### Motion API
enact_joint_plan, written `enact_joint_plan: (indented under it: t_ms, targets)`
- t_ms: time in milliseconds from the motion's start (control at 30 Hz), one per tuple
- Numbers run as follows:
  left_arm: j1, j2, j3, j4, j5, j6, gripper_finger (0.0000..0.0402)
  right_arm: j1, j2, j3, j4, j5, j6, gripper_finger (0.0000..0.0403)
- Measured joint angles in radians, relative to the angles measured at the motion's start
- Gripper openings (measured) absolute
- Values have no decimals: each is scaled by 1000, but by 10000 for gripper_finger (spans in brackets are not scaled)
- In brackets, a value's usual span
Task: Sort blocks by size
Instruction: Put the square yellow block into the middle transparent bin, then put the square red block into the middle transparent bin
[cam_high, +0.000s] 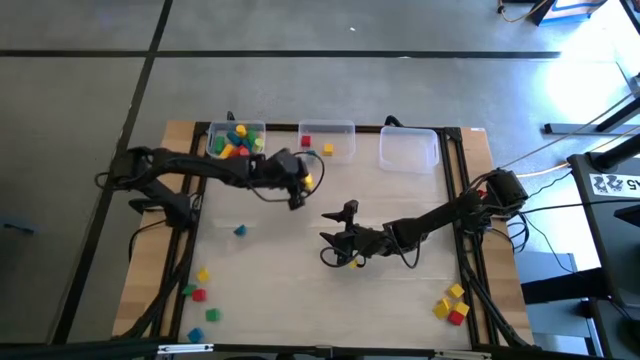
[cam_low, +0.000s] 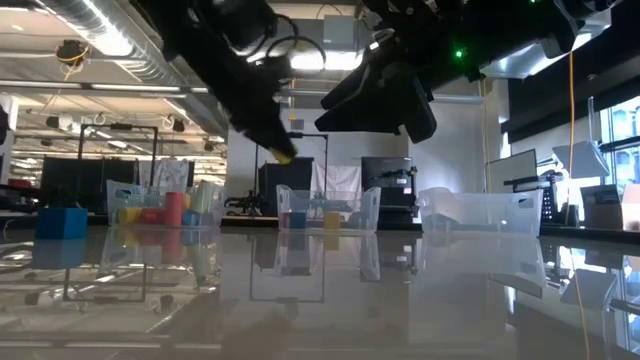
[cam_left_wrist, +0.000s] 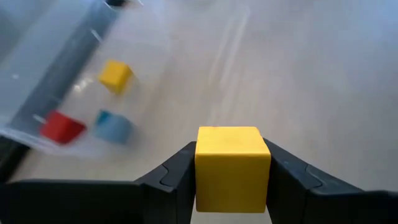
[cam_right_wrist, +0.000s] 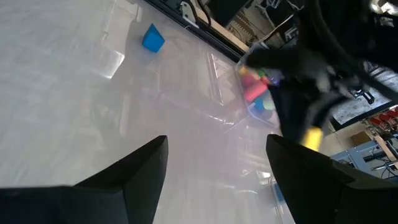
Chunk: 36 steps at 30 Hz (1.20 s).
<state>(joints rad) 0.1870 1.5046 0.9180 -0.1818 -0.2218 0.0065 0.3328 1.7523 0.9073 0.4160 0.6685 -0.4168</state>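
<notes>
Table (cam_high: 300, 300) holds three clear bins along the far edge. The left bin (cam_high: 236, 141) is the fullest, with a heap of mixed blocks, yellow, red, green and blue; the middle bin (cam_high: 327, 139) holds a red block, a yellow block and a partly hidden blue block in the high view, and the left wrist view also shows a red, a blue and a yellow piece there; the right bin (cam_high: 409, 150) looks bare. Judged from this, sorting is perhaps half done. Left gripper (cam_left_wrist: 232, 186) pinches a yellow cube (cam_left_wrist: 232, 167) between its fingers (cam_left_wrist: 174, 177), lifted off the table near the gap between the left and middle bins, so a drop into one of them seems to be the step in hand. Right gripper (cam_right_wrist: 214, 180) has its fingers spread and empty, hanging well above the table's middle; a small yellow block (cam_high: 355, 262) shows just beside it in the high view, possibly its next pick, though contact cannot be told. Still loose: a cluster at the near left corner (cam_high: 200, 295) of yellow, green, red and blue pieces, a second cluster at the near right corner (cam_high: 452, 304) in yellow and red, and a lone blue block (cam_high: 239, 230) left of centre. Sizes of these leftovers are too small to rank.
</notes>
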Motion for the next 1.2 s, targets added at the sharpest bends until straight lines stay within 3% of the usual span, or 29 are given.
enact_joint_plan:
  t_ms: [500,767,1067,1200]
  targets:
    - [204,202,0,458,-29,47,144,-1,0,0,-9,3,-1,278]
    - [286,211,0,479,-30,3,157,-2,0,0,-14,4,-6,278]
    - [310,216,0,467,9,-55,222,-2,0,0,-16,4,-7,278]
    - [293,212,0,448,8,-71,232,-2,0,0,-17,4,-7,278]
